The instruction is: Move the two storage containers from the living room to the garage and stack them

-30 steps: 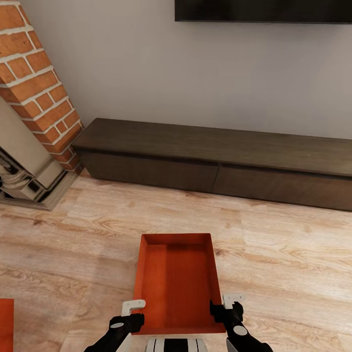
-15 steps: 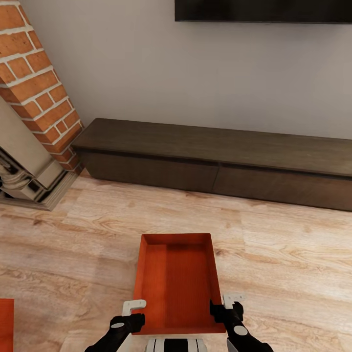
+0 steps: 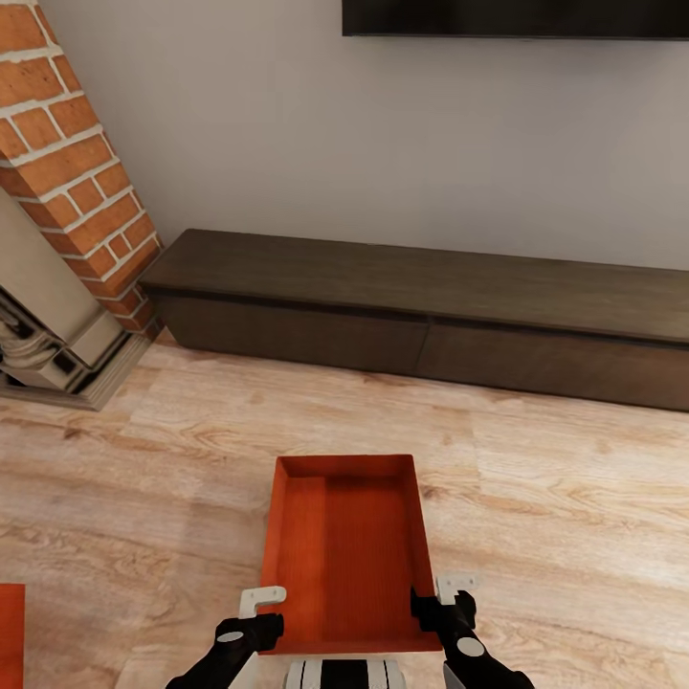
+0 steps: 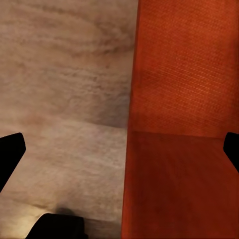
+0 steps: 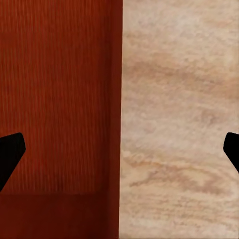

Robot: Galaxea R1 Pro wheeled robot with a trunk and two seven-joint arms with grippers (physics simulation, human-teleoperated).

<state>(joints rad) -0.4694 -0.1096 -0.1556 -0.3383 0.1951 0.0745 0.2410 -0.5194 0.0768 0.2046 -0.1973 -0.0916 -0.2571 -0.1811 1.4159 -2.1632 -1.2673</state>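
One orange-red storage container [image 3: 343,550] lies open-topped on the light wood planks of the living room, right in front of me. My left gripper [image 3: 258,612] is at its near left corner and my right gripper [image 3: 440,600] at its near right corner. In the left wrist view the left gripper [image 4: 122,149] is open, its dark fingertips [image 4: 11,152] far apart on either side of the container's side wall [image 4: 130,99]. The right gripper [image 5: 120,149] is open the same way astride the opposite wall [image 5: 116,99]. A sliver of the second storage container [image 3: 10,636] shows at the lower left edge.
A long low dark cabinet [image 3: 421,316] runs along the grey wall ahead, under a black TV [image 3: 517,17]. The red brick fireplace [image 3: 67,182] with its pale stone base [image 3: 57,344] stands at the left. Open plank floor [image 3: 565,536] lies to the right of the container.
The whole head picture has shifted up by a few pixels, so the camera moved slightly. The container and both grippers keep their places relative to each other.
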